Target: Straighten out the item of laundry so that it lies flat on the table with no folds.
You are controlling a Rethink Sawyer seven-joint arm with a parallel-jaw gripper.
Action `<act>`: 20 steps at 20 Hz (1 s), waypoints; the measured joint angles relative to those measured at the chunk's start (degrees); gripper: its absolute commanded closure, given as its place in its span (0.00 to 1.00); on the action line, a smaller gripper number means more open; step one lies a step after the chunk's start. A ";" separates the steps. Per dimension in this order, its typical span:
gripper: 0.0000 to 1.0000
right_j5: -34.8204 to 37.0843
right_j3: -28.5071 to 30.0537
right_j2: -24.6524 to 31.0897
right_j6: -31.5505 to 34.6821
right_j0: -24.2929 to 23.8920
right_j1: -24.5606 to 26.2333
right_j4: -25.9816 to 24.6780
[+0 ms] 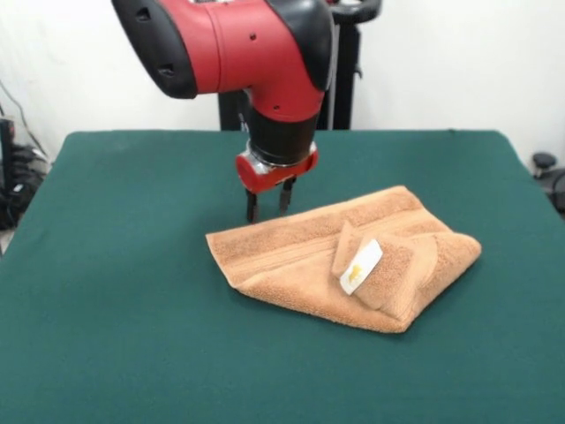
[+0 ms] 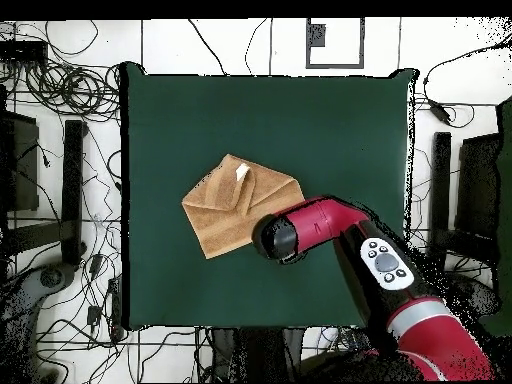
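Note:
The item of laundry (image 1: 309, 252), an orange-tan terry towel, lies crumpled on the green table (image 1: 115, 291). Its right side is folded over, and a corner flap with a small white label (image 1: 361, 267) is turned up on top. My gripper (image 1: 268, 212) hangs at the towel's far left edge. Its two dark fingers are apart and empty, with the tips just above the cloth. In the overhead view the towel (image 2: 225, 210) lies left of the table's middle with the label (image 2: 242, 172) at its upper edge. The arm's wrist (image 2: 278, 238) covers the towel's lower right corner and hides the gripper.
The red and black arm (image 2: 400, 280) reaches in from the lower right in the overhead view. The pedestal (image 1: 344, 79) stands behind the table's far edge. Cables and stands (image 2: 70, 180) lie on the floor around the table.

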 measured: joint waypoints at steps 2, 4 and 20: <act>0.00 0.01 0.69 0.00 0.00 0.05 -0.14 -0.01; 0.00 0.05 1.36 0.03 0.00 0.18 -0.52 0.06; 0.00 2.53 1.63 7.91 0.00 0.09 -5.06 5.21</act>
